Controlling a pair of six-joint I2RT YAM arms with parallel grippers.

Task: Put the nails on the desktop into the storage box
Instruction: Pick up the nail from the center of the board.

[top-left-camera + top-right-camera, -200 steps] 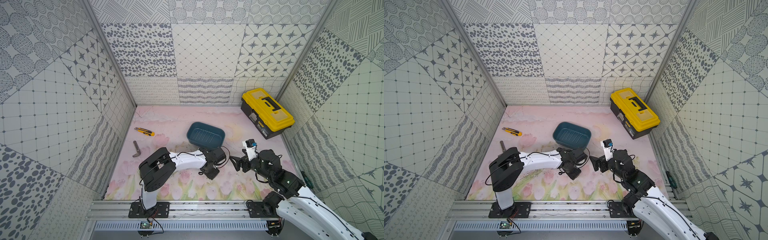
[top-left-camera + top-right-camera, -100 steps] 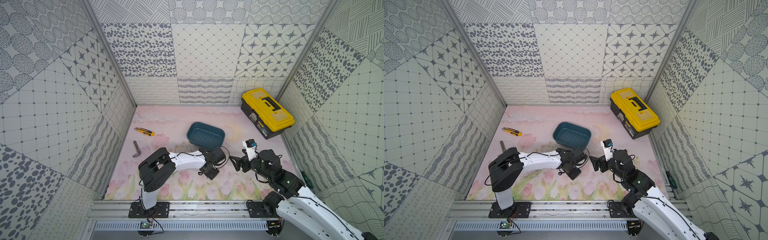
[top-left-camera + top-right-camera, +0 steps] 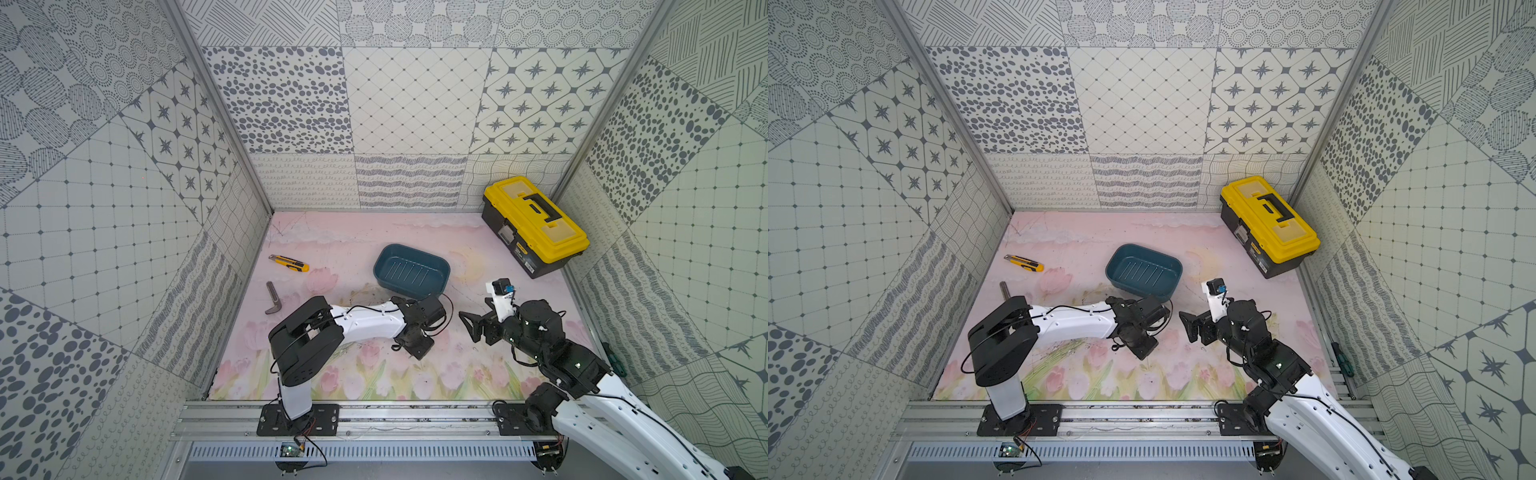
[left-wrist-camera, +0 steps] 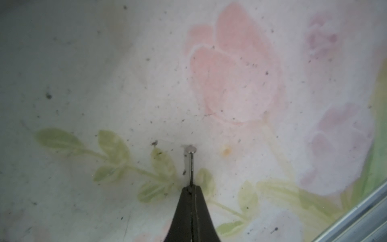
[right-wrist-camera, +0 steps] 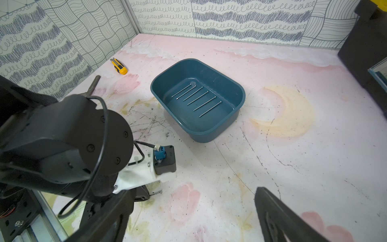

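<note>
With left gripper (image 4: 191,188) clamped on one nail (image 4: 191,165), lift it level off the desktop (image 4: 83,62), carry far over the storage box (image 5: 209,131), release low.

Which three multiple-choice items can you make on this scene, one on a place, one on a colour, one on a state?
1. Where does the box stand?
A. On the desktop, between knife and toolbox
B. On the toolbox
C. Against the back wall

2. What colour is the toolbox lid?
A. Red
B. Teal
C. Yellow

3. What state is the left gripper in?
A. Open, empty
B. Shut on a nail
C. Shut on the knife

Answers: 1 A, as a top view shows; 2 C, seen in both top views; 3 B, the left wrist view shows shut jaws pinching it.
</note>
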